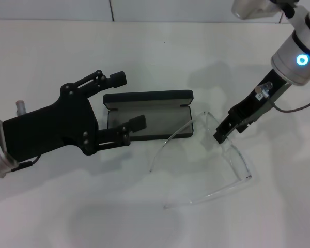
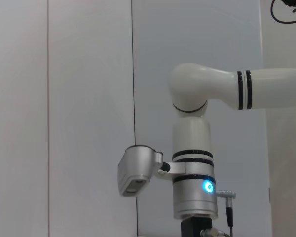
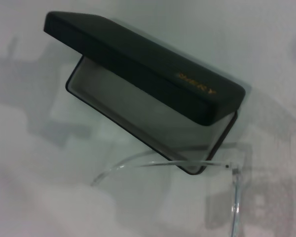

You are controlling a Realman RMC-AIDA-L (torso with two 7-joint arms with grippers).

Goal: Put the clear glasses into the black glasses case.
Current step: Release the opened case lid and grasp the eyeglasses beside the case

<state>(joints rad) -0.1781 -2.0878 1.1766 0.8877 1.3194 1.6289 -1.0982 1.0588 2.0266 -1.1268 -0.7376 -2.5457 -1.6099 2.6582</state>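
Glasses (image 1: 225, 163) lie on the white surface (image 1: 51, 206), unfolded, temple arms spread; front piece toward the robot's right, one arm (image 1: 175, 135) reaching back to the case's near right corner, the other (image 1: 206, 196) lying along the near side. In the right wrist view that first temple arm (image 3: 153, 163) crosses just in front of the case's corner; touching or just apart, cannot tell. Case (image 1: 150, 116) sits at centre, just left of the glasses, lid raised at the far side, grey lining showing; orange lettering (image 3: 195, 82) on the lid in the right wrist view. Right claw (image 1: 223, 133) comes down from the upper right, its tip at the glasses' front near the hinge of the first arm; fingers look close together, but whether they pinch the frame cannot be told. Left claw (image 1: 130, 101) hangs over the case's left end, spread wide, one finger (image 1: 106, 78) beyond the lid, the other (image 1: 126, 128) over the open tray, holding nothing. The left wrist view shows only the right arm (image 2: 195, 163) against a pale wall.
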